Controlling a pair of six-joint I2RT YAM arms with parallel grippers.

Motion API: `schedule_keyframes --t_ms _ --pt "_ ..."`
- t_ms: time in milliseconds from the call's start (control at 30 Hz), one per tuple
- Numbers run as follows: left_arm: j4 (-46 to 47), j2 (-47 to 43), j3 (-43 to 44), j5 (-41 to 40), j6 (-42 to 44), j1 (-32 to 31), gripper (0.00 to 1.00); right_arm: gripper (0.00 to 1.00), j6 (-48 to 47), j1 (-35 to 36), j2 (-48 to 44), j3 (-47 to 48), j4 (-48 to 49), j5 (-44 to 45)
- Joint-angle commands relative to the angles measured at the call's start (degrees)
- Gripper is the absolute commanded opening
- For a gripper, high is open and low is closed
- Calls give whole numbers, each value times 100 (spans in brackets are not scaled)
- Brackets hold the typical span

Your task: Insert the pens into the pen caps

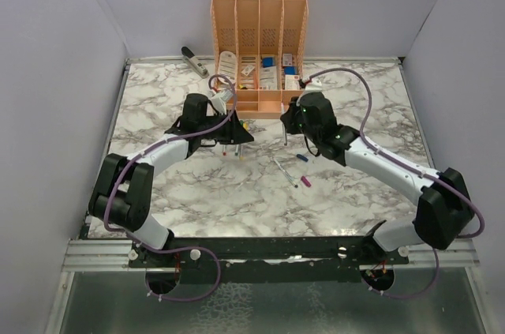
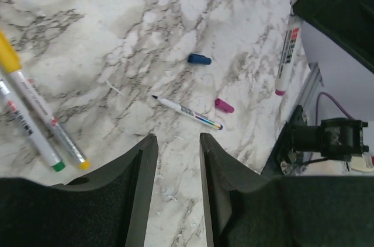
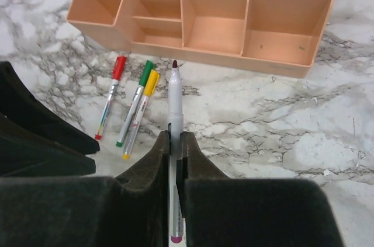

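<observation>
While the right pincer clamps a white-grey maroon-tipped pen, the left pincer hangs narrowly parted, empty, above the marble tabletop, where a short blue plastic cap and a magenta cap lie apart.

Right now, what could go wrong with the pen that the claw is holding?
1. The right claw grips the pen with only a narrow pinch, and the tip end sticks out far. I think it could tilt or slip when pushed into a cap.
2. The pink-purple cap and blue cap lie loose on the table. Either may skid away, or the wrong colour could get picked.
</observation>
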Motion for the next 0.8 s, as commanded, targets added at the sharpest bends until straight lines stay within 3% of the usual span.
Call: schedule_keyframes --t_ms 0,267,767 --pt "1466 -79 -73 1201 -390 -189 39 1 412 -128 -587 -634 1039 -142" --pt "1505 -18 358 1377 -208 -779 42 1 566 -138 -1053 -1223 1981 -642" --pt "1512 118 447 1147 -351 -901 45 1 911 -138 -1233 -1465 2376 -1096"
